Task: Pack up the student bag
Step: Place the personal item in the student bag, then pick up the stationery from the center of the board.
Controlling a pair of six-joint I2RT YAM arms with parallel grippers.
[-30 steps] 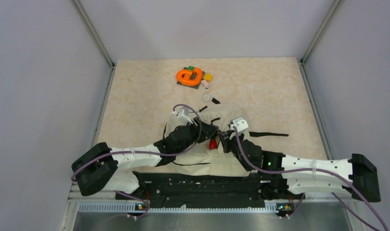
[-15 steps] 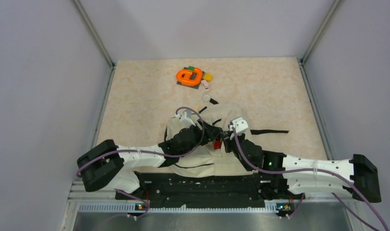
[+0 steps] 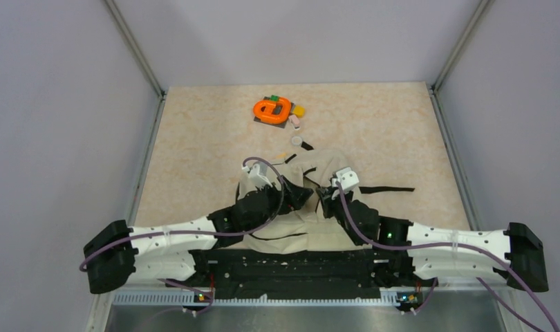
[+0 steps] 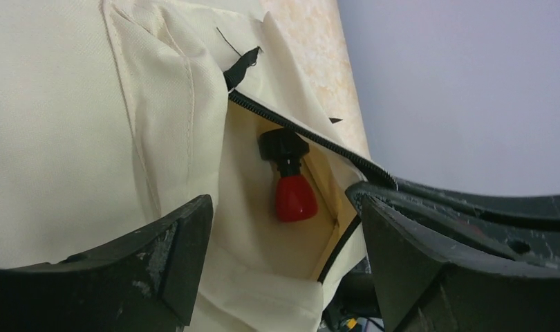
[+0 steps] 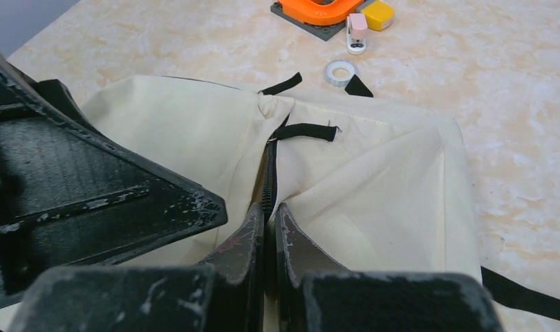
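The cream student bag [image 3: 310,171] lies at the table's near middle, between both arms. In the left wrist view its zipped opening gapes, and a red bottle with a black cap [image 4: 294,196] lies inside against the cream fabric [image 4: 90,104]. My left gripper [image 4: 283,207] is open and empty, just outside the opening; in the top view it [image 3: 299,196] is over the bag's left part. My right gripper [image 5: 269,211] is shut on the bag's zipper edge [image 5: 268,183], holding the opening; in the top view it [image 3: 324,200] is right of the left one.
An orange looped object [image 3: 272,109] on a dark plate sits at the far middle, with a yellow piece [image 3: 299,109], a pink piece [image 3: 295,121] and a white tape ring [image 3: 296,140] beside it. A black strap [image 3: 391,190] trails right. Walls enclose three sides.
The red bottle, earlier between the two grippers, is now inside the bag and free of my left gripper. The left arm has drawn back to the left. The right gripper has stayed.
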